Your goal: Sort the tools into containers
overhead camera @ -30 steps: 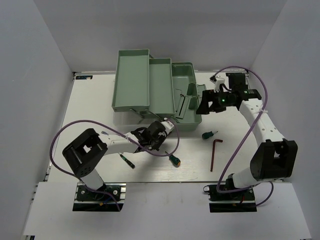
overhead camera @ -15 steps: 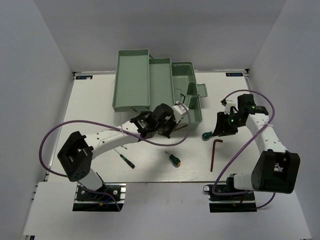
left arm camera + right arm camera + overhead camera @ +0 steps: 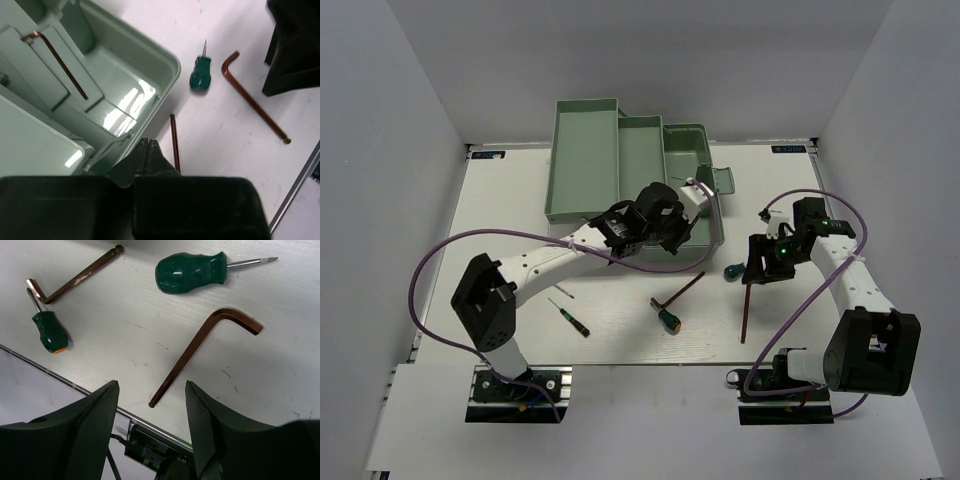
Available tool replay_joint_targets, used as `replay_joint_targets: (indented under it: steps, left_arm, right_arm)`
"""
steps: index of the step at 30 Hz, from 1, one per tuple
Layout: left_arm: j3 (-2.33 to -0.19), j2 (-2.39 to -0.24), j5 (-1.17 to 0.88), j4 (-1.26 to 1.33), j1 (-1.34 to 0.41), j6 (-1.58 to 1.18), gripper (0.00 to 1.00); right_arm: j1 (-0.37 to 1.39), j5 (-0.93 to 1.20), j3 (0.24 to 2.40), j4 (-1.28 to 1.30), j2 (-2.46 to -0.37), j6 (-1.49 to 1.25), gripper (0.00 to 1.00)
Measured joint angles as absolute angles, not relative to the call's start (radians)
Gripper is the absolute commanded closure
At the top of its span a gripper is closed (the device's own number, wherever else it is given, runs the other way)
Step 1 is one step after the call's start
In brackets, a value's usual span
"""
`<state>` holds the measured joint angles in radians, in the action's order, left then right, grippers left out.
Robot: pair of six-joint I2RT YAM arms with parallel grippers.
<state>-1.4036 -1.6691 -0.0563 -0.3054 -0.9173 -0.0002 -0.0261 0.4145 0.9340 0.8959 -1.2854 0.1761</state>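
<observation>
The pale green toolbox [image 3: 585,160] stands open at the back. My left gripper [image 3: 678,238] is shut and empty over the box's right front corner [image 3: 165,65]; its fingertips [image 3: 145,149] are pressed together. One hex key [image 3: 60,60] lies inside the box. My right gripper [image 3: 760,268] is open, jaws wide apart [image 3: 152,390], just above a hex key [image 3: 200,352] on the table. A stubby green screwdriver [image 3: 192,271] lies beside it. A second hex key [image 3: 685,289] and a second green screwdriver [image 3: 668,319] lie in front of the box.
A thin dark screwdriver [image 3: 572,318] lies front left, with a small thin piece [image 3: 560,291] near it. The table's metal front rail [image 3: 75,387] runs well in front of the right gripper. White walls enclose the table.
My left gripper rose from the table to the toolbox's right corner, and a hex key now shows on the table below it. My right gripper came down from beside the box to the right hex key.
</observation>
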Motion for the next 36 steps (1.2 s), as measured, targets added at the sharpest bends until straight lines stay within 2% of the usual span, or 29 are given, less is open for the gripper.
replay_joint_targets:
  steps: [1, 2, 3, 5, 6, 14, 27, 31, 32, 34, 35, 36]
  left_arm:
    - [-1.396, -1.678, -0.059, -0.309, -0.917, 0.004, 0.89]
    - [-1.383, -1.681, -0.064, -0.311, -0.917, 0.01, 0.66]
    - [-1.366, -1.681, -0.07, -0.315, -0.917, 0.019, 0.55]
    - [-1.322, -1.681, -0.097, -0.321, -0.918, 0.021, 0.45]
    - [-1.3, -1.681, -0.108, -0.327, -0.918, 0.023, 0.45]
    - [-1.168, -1.682, -0.172, -0.351, -0.942, 0.021, 0.45]
    - [-1.198, -1.893, -0.147, -0.308, -1.016, 0.01, 0.47]
    - [-1.24, -1.935, -0.096, -0.311, -1.034, 0.008, 0.64]
    - [-1.252, -1.943, -0.081, -0.313, -1.037, 0.009, 0.75]
    - [-1.264, -1.954, -0.05, -0.315, -1.045, 0.007, 0.85]
    - [-1.269, -1.956, -0.036, -0.318, -1.05, 0.007, 0.93]
    - [-1.272, -1.959, -0.022, -0.321, -1.056, 0.009, 0.95]
  right_arm:
    - [-0.026, 0.416, 0.934, 0.896, -1.285, 0.178, 0.36]
    - [-0.026, 0.418, 0.934, 0.896, -1.285, 0.182, 0.34]
    - [-0.026, 0.421, 0.934, 0.896, -1.286, 0.186, 0.34]
    - [-0.026, 0.428, 0.934, 0.895, -1.288, 0.191, 0.34]
    - [-0.026, 0.43, 0.934, 0.895, -1.29, 0.191, 0.34]
    - [-0.026, 0.446, 0.934, 0.891, -1.332, 0.189, 0.33]
    - [-0.026, 0.452, 0.934, 0.89, -1.337, 0.175, 0.33]
    - [-0.026, 0.454, 0.934, 0.888, -1.337, 0.165, 0.33]
    - [-0.026, 0.454, 0.934, 0.888, -1.337, 0.165, 0.33]
    - [-0.026, 0.456, 0.934, 0.888, -1.337, 0.164, 0.33]
    - [-0.026, 0.456, 0.934, 0.888, -1.337, 0.164, 0.33]
    - [-0.026, 0.456, 0.934, 0.888, -1.337, 0.163, 0.33]
